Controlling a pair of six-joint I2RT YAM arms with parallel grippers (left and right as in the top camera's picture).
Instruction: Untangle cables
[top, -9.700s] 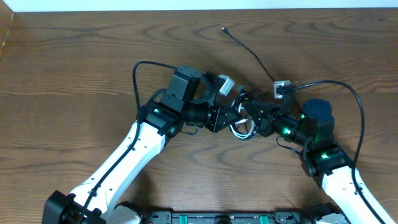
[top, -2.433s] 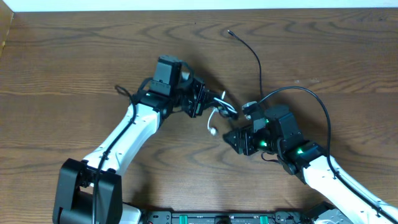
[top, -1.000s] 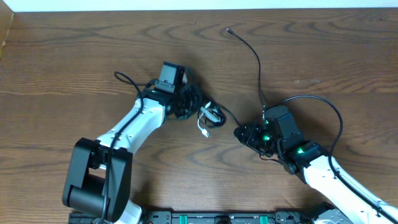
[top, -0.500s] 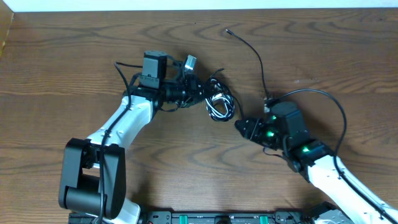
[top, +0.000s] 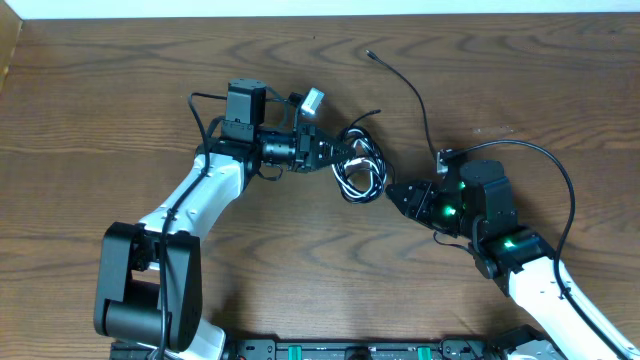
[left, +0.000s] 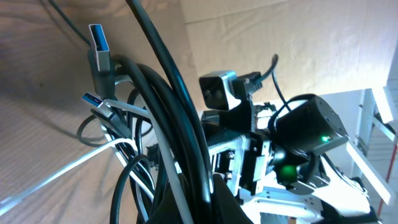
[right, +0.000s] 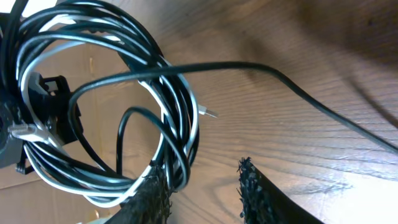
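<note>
**A:** Step in hand?
**B:** Mid-task, early by my read. The cables (top: 360, 168) are one coiled bundle, blk + white loops interlaced, held over the table (top: 120, 60) near centre, btwn the two arms. The left gripper (top: 326, 154) is closed tight on the bundle's near side, and the loops hang off its tip.
**A:** And the other arm?
**B:** The right gripper (right: 202, 174) has its jaws partly apart, w/ bare wood in the gap and nothing clamped. The lowest loops sit just beside one fingertip (right: 152, 196). One black strand (right: 280, 78) leaves the coil and trails off across the table.
**A:** What does the next move call for?
**B:** Prob. closing on a single strand, not the whole coil, then drawing it away from the left grip so the loops slip free. It needs a clean pick, since the strands lie packed.
**A:** Unclear pts?
**B:** The left fingers are hidden under cable in the left wrist view; two USB plugs read plainly. Which strand crosses which, can't tell. The white cord's far end is not found.
</note>
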